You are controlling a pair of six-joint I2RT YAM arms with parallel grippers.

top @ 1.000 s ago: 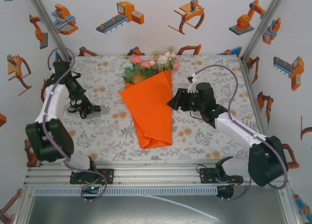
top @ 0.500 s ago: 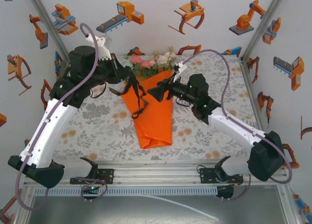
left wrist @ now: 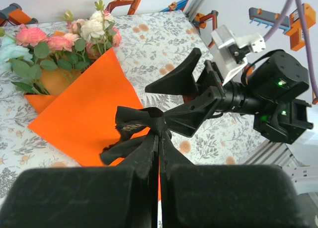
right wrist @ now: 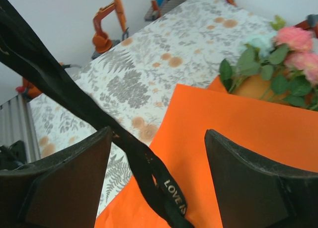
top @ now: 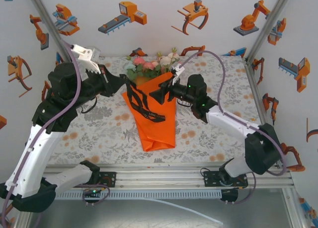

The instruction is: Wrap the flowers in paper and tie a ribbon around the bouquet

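**Ribbon arrives over the bouquet, and the right claw opens to meet it**

A second ago the left claw (top: 119, 82) was off at the left of the counter (top: 94, 131). Now it has swung across, clamped tight on the black ribbon (top: 144, 107), which droops in loops over the orange paper (top: 158, 131) of the bouquet (top: 151, 96). The bouquet lies mid-counter with the flowers (top: 151, 64) at the far end. The right claw (top: 160, 92) has slid in from the right, and its fingers are spread with the ribbon running loose between them in its wrist view. The wrap looks done, so this reads as a handover before tying.
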